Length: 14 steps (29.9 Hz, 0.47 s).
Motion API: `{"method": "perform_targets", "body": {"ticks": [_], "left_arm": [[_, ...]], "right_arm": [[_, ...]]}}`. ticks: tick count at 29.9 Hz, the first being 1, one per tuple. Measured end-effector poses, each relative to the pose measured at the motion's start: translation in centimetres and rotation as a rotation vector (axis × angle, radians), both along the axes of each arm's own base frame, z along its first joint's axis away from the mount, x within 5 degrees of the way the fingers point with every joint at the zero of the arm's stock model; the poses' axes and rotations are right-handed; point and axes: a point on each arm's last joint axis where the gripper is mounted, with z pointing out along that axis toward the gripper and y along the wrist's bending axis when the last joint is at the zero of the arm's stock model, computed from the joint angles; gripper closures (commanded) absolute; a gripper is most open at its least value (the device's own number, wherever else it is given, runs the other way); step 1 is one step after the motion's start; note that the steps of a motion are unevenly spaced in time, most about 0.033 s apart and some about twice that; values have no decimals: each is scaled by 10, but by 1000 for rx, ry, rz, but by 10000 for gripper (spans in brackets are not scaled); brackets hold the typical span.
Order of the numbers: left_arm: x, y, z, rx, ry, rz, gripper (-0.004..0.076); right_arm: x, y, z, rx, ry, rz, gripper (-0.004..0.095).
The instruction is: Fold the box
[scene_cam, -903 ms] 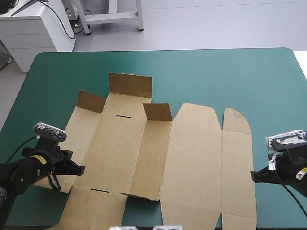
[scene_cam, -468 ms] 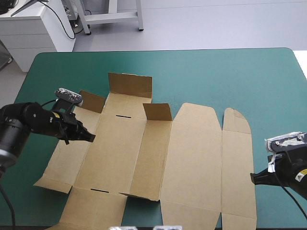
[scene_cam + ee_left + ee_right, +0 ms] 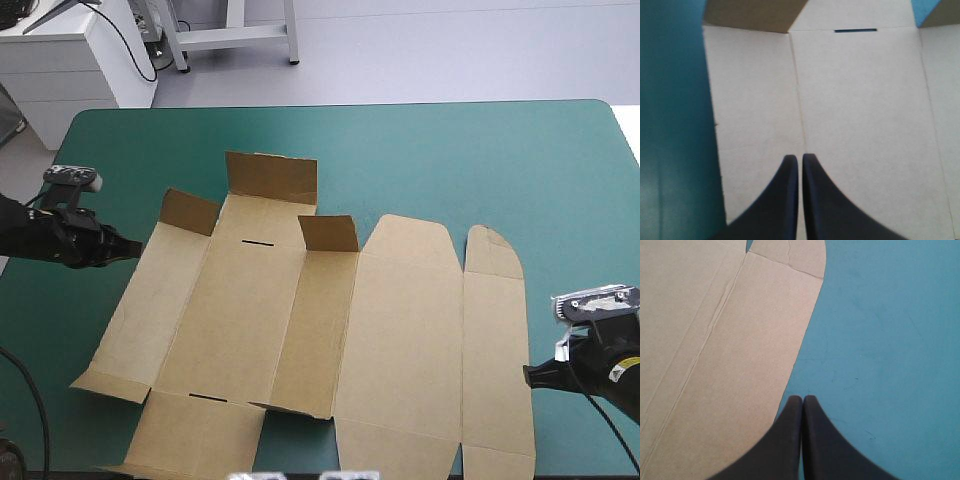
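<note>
Though three flaps stand raised, the box [image 3: 400, 330] lies flat between the grippers, its long axis running from one to the other; left gripper [image 3: 133, 246] and right gripper [image 3: 528, 372] both have fingers pressed together.

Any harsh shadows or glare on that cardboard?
High view: even light, no glare on the box; only its raised flaps look darker inside. Left wrist view: one of the raised flaps ahead of the left end effector is shaded. Right wrist view: no hard shadow on box or teal-green cover by the right end effector.
</note>
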Motion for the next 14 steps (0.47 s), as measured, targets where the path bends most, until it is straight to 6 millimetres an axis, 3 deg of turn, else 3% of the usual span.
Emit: {"method": "perform_targets", "body": {"ticks": [7,10,14], "left_arm": [[-5,30,-9,51,43,97,707],[-8,35,-26,88,116,95,707],[-6,40,-66,75,260,69,707]], "right_arm": [[2,0,1,1,-27,-1,929],[2,0,2,1,-28,-1,929],[2,0,2,3,-29,0,929]]}}
